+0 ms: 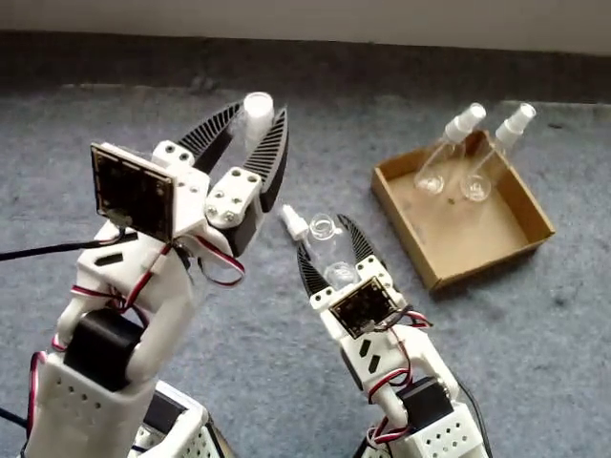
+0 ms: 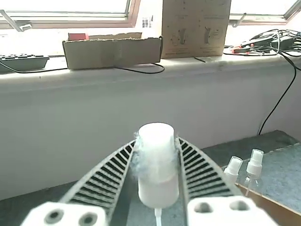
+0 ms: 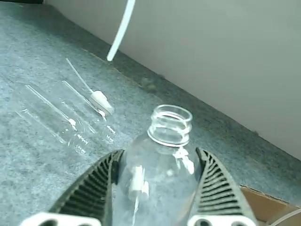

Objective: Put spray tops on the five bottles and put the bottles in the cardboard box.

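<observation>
Nearest us we see the left gripper (image 1: 256, 119) clamped on a white spray top (image 1: 258, 101) raised high, then the right gripper (image 1: 323, 235) closed around an uncapped clear bottle (image 1: 334, 256), and at right the cardboard box (image 1: 492, 256) holding two capped bottles (image 1: 447, 151).

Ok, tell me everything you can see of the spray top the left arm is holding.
White plastic spray top: a cylindrical cap over a wider collar, a thin dip tube hanging beneath. It stands upright, pinched on both sides between the left arm's black ribbed jaws, lifted off the table. It is on no bottle yet; the open bottle in the right arm's jaws is apart from it.
</observation>
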Controlling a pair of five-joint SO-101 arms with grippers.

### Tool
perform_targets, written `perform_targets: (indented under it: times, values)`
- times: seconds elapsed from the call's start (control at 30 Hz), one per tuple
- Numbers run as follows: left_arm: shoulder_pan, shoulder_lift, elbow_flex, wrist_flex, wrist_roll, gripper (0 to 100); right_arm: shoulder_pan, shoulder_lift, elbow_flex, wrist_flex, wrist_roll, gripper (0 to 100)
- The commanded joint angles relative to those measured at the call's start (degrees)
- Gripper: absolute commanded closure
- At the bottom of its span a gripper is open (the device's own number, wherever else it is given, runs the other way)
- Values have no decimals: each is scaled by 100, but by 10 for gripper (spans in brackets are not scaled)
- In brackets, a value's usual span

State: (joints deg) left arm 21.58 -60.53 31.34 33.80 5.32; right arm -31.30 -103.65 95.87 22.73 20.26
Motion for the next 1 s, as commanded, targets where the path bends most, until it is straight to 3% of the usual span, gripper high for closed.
perform_targets:
  times: [0.0, 0.2, 0.4, 0.67, 0.97]
  values:
    - [-48, 92, 338, -932, -35, 994, -31, 4, 673, 31, 70, 914]
    - [163, 119, 725, -1723, -9, 994, -57, -48, 673, 215, 70, 914]
    - [259, 127, 1007, -2532, 1213, 994, -57, -48, 673, 215, 70, 914]
    - [251, 4, 1156, -2523, 1776, 994, -57, -48, 673, 215, -686, 914]
    - [224, -426, 602, -1284, 2189, 994, -57, -48, 673, 215, -695, 914]
